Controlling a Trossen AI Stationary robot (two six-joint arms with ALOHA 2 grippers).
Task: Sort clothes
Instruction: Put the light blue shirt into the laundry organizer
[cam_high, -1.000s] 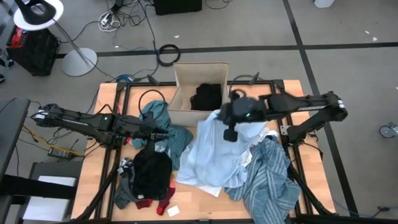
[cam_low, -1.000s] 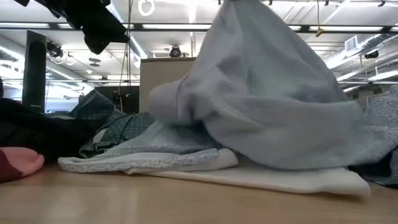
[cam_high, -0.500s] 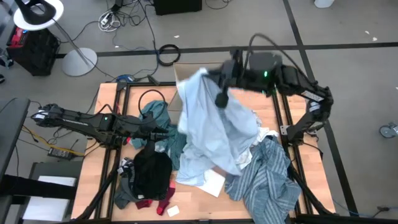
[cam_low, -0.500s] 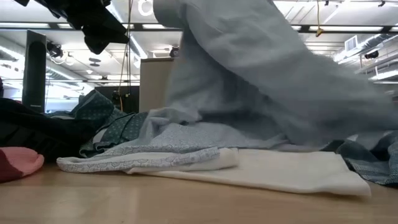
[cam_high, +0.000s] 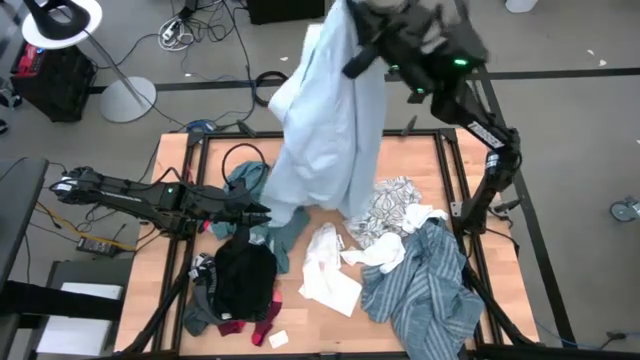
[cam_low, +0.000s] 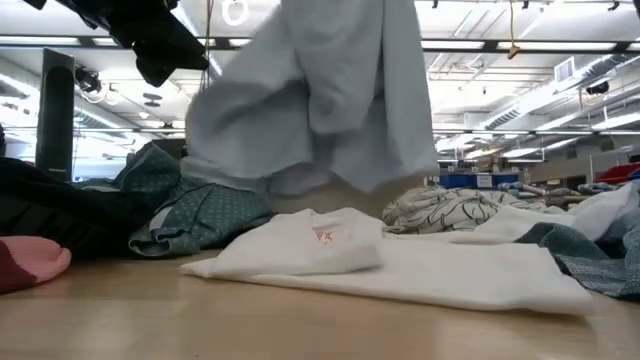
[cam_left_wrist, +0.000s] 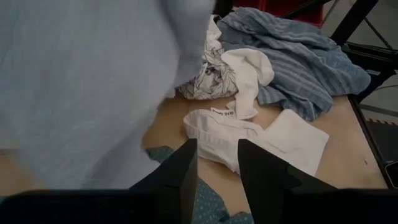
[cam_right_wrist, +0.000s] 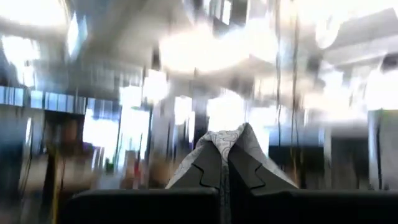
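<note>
I've got the right gripper (cam_right_wrist: 225, 163) raised high, fingers pressed together on a fold of the large light-blue shirt (cam_high: 330, 120). The shirt hangs below it in long, soft folds, its lower hem hanging clear of the pile on the tabletop (cam_high: 170, 160). Beneath the hanging cloth lie a white piece (cam_high: 328, 275), a patterned white piece (cam_high: 392, 203) and the blue-white striped shirt (cam_high: 425, 290). My left gripper (cam_left_wrist: 214, 171) sits low with fingers spread, over the teal piece (cam_high: 250, 185), the black piece (cam_high: 243, 275) beside it.

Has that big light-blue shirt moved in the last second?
Yes. The light-blue shirt has been lifted off the pile, up over the cardboard box, which it now hides.
</note>
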